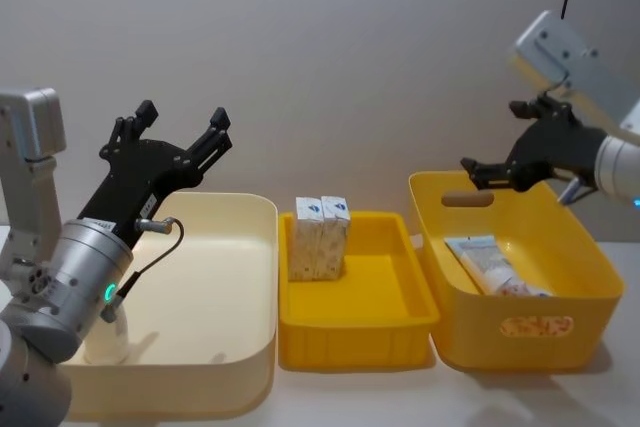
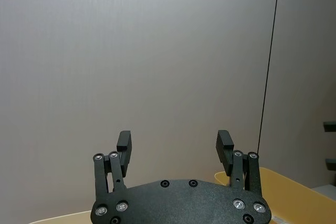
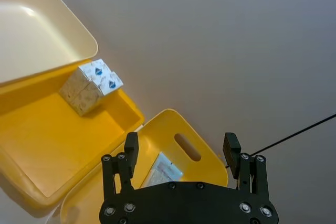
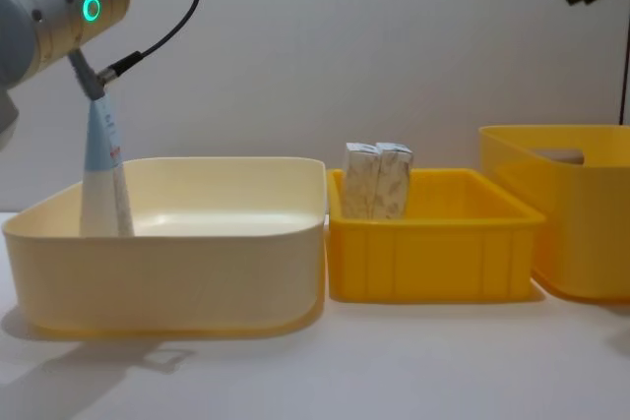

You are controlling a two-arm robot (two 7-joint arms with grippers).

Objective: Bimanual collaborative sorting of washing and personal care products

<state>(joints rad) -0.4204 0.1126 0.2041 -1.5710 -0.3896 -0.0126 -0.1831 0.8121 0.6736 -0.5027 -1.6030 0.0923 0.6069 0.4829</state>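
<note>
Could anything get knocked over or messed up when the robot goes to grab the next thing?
Maybe. The tube in the cream tub stands upright, leaning by the wall, right under the left arm; the open left gripper coming down could tip it. The two cartons stand side by side in the middle tray, so a bump to one may topple both. The open right gripper hovers over the right tub and might clip its rim.

Two cartons (image 1: 319, 237) upright, one tube (image 4: 101, 174) standing, another tube (image 1: 490, 265) lying
</note>
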